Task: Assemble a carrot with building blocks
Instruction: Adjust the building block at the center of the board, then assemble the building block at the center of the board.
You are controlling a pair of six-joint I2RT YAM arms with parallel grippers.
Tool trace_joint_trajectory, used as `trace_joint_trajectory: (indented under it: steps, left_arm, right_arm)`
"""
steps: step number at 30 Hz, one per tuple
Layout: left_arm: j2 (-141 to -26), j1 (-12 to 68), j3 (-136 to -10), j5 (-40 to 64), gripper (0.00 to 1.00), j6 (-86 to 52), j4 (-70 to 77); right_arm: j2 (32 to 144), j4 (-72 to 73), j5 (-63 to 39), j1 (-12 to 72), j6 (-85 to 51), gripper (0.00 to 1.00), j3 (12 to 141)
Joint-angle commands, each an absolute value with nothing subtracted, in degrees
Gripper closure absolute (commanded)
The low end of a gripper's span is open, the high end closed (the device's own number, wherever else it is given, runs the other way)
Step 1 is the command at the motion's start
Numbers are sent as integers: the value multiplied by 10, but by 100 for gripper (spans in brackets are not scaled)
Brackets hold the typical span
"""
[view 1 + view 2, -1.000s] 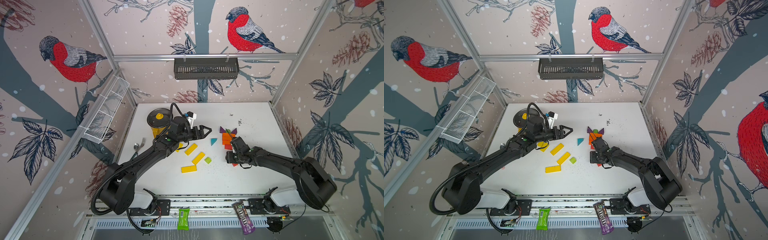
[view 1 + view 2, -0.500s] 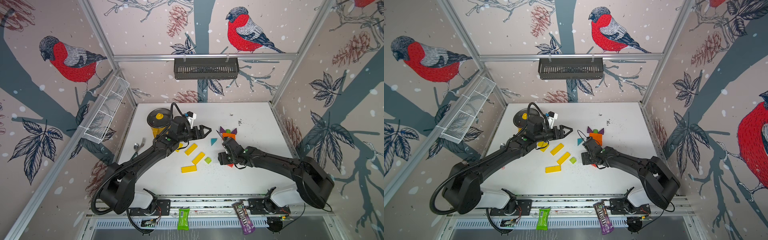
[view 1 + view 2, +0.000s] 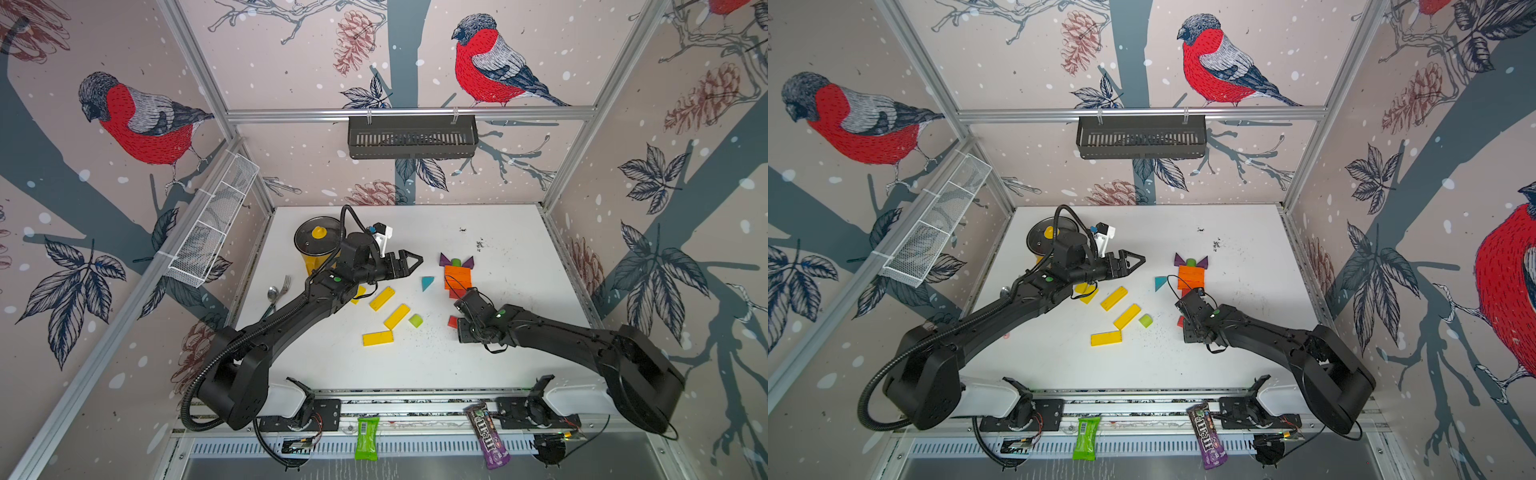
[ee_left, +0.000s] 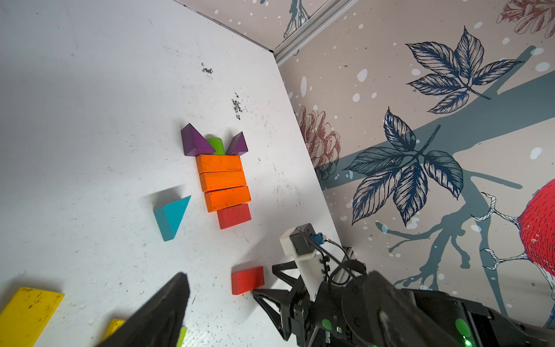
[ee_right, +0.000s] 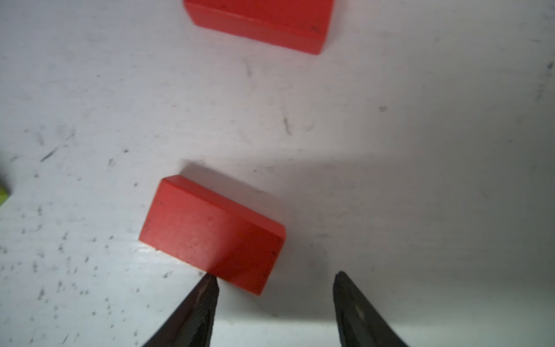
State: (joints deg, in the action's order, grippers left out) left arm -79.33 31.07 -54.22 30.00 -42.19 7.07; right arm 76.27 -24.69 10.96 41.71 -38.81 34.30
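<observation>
On the front rail nearest me sit a green wrapper (image 3: pixel 366 432), its print too small to read, and a purple packet (image 3: pixel 487 436) lettered m&m's. On the white bench (image 3: pixel 415 365) beyond lie three yellow bars (image 3: pixel 377 338), loosely fanned, with a lime cube (image 3: pixel 415 320) just beside them. My right pincer (image 5: pixel 274 279) is low over the bench with its fingers apart and holding nothing; one tip touches the corner of a loose red block (image 5: pixel 210 234) lying flat just ahead of it. Past that block the carrot lies flat: a red tip block (image 4: pixel 234 215), three orange bars (image 4: pixel 223 180) stacked edge to edge, then a lime piece (image 4: pixel 216 144) between two purple triangles (image 4: pixel 195 142). A teal triangle (image 4: pixel 172 214) lies apart beside it. My left pincer (image 3: pixel 411 262) hovers above the bench near the teal triangle, spread wide and empty. Behind it stands the yellow pot (image 3: pixel 313 259), and on the far wall hangs a black basket (image 3: pixel 411 137).
</observation>
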Motion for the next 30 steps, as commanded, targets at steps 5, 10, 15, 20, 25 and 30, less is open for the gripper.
trace_joint_trajectory:
  steps: [5,10,15,20,25,30]
  left_arm:
    - [-791,311,-544,309,8,-423,83]
    - [-790,312,-543,310,8,-424,84]
    - [-792,311,-542,308,8,-424,83]
    - [-794,311,-543,306,8,-424,81]
    - [-795,312,-543,313,8,-429,84]
    - [-795,313,-542,313,8,-430,85]
  right_arm:
    - [744,-263,112,414,-383,37,353]
    - [744,-274,127,437,-388,17,378]
    - [773,-261,143,428,-406,6,403]
    - [805,-230,114,426,-419,13,408]
    - [820,-218,121,432,-437,20,406]
    - [833,-209,120,433,-438,21,408]
